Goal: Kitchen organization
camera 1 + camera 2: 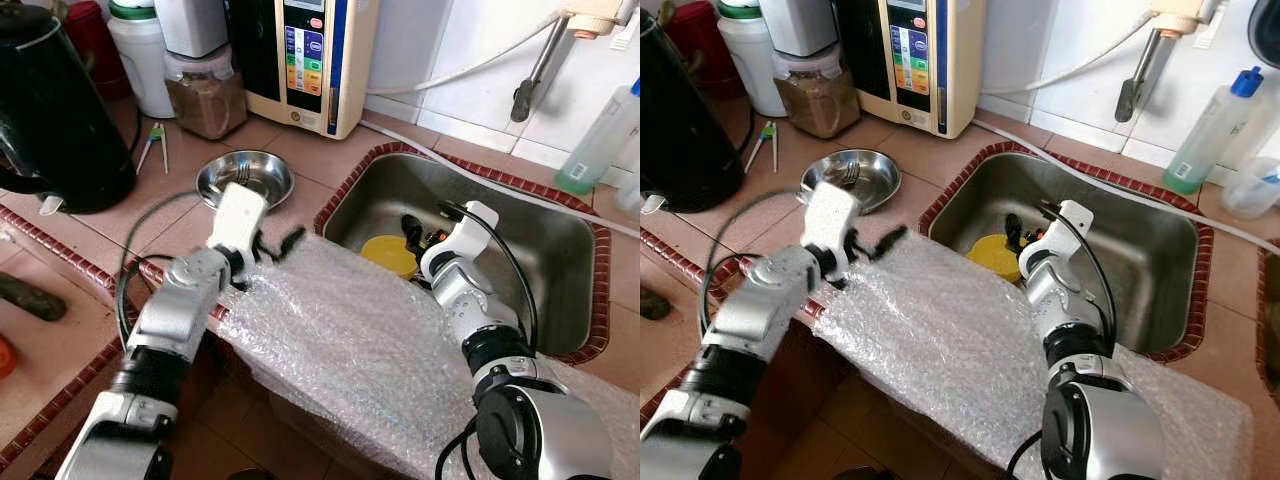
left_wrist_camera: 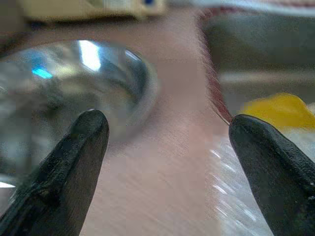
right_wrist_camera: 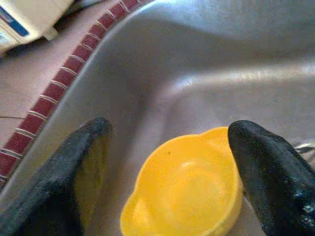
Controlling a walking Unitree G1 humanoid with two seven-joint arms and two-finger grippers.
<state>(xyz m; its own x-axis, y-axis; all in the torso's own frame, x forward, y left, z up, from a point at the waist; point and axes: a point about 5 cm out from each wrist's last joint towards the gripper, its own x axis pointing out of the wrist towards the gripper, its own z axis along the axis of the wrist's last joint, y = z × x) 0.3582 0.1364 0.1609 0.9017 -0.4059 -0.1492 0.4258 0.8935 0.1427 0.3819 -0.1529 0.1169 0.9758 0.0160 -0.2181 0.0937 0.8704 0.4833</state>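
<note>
A yellow plastic bowl (image 3: pixel 184 189) sits on the floor of the steel sink (image 1: pixel 530 250), near its left wall. My right gripper (image 1: pixel 420 235) hangs open just above that bowl, one finger (image 3: pixel 83 162) on either side of it in the right wrist view. A shallow steel bowl (image 1: pixel 245 178) with a utensil in it rests on the tiled counter left of the sink. My left gripper (image 1: pixel 275 245) is open and empty, low over the counter between the steel bowl (image 2: pixel 64 93) and the sink's edge. Bubble wrap (image 1: pixel 340 340) covers the counter's front edge under both arms.
A black kettle (image 1: pixel 55 100) stands at the far left. Behind the steel bowl are a jar of brown powder (image 1: pixel 205 95) and a cream water purifier (image 1: pixel 300 60). A faucet (image 1: pixel 530 80) hangs over the sink, with a green bottle (image 1: pixel 600 135) to its right.
</note>
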